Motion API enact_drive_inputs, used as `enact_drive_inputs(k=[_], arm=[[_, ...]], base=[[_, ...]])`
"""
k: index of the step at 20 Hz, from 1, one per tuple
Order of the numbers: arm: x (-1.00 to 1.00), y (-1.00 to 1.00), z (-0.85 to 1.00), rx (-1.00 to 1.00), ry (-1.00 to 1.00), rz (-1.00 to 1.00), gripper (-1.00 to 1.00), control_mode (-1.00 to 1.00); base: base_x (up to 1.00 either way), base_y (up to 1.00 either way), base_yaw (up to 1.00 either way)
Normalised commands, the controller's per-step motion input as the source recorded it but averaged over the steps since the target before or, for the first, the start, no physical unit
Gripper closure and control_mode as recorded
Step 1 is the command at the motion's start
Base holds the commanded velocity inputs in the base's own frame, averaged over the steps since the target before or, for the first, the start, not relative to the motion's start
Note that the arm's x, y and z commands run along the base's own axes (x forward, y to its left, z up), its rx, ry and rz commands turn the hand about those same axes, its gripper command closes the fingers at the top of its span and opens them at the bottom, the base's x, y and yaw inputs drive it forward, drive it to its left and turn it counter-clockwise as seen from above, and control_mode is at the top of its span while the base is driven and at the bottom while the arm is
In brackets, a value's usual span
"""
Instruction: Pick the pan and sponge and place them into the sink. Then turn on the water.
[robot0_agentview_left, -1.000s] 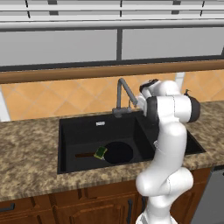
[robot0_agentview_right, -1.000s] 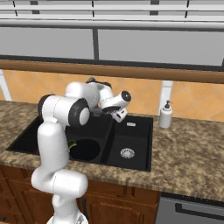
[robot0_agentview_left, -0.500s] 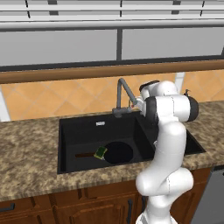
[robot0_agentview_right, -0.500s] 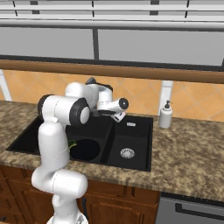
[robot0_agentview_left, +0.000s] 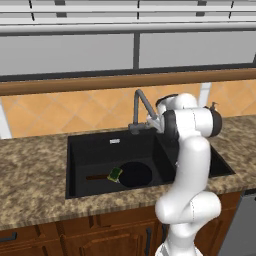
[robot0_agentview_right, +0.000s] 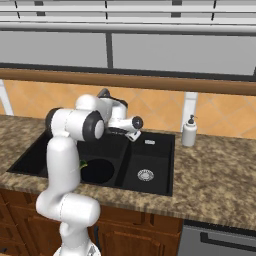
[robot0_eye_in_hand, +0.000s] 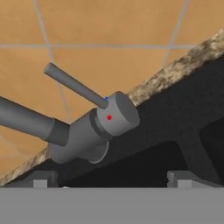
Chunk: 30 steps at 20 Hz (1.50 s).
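Pan (robot0_agentview_left: 134, 175) sat in the sink's (robot0_agentview_left: 80, 150) big basin, toward its near right corner, handle pointing left. Sponge (robot0_agentview_left: 115, 174) lay on the handle where it meets the pan's left rim, touching it. From the right base view the pan (robot0_agentview_right: 97, 171) was partly behind the arm, with a sliver of green sponge (robot0_agentview_right: 83, 163) at its left edge. Small basin had a round silver drain (robot0_agentview_right: 145, 175).

Gripper (robot0_eye_in_hand: 112, 180) was up at the faucet (robot0_agentview_left: 140, 107) base, behind the divider between the basins. Hand view: fingertips (robot0_eye_in_hand: 40, 180) were set wide apart, holding nothing, with the faucet body (robot0_eye_in_hand: 94, 129) just beyond them and centred between. Lever (robot0_eye_in_hand: 75, 85) stuck out from the body's top, thin and straight, apart from both tips. Spout (robot0_eye_in_hand: 25, 117) ran off to the left of that view. No water stream was visible at the spout.

Further back: soap bottle (robot0_agentview_right: 189, 131) on the counter (robot0_agentview_right: 215, 175) right of the sink, against the tiled backsplash (robot0_agentview_right: 150, 105).
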Motion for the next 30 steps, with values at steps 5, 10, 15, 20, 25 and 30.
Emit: enact_drive_inputs(k=[5,10,15,20,25,30], arm=[[0.45,0.00,0.00,0.00,0.07,0.00,-1.00,-1.00],[0.46,0.00,0.00,0.00,0.05,0.00,-1.00,-1.00],[0.39,0.00,-0.18,0.00,0.06,0.00,-1.00,-1.00],[0.28,0.00,-0.27,0.00,0.06,0.00,-1.00,-1.00],[0.12,0.00,-0.23,0.00,0.05,0.00,1.00,-1.00],[0.00,-0.05,-0.03,0.01,0.03,0.00,1.00,-1.00]], base=[[0.00,0.00,0.00],[0.00,0.00,0.00],[0.00,0.00,0.00],[0.00,0.00,0.00],[0.00,0.00,0.00],[0.00,0.00,0.00]])
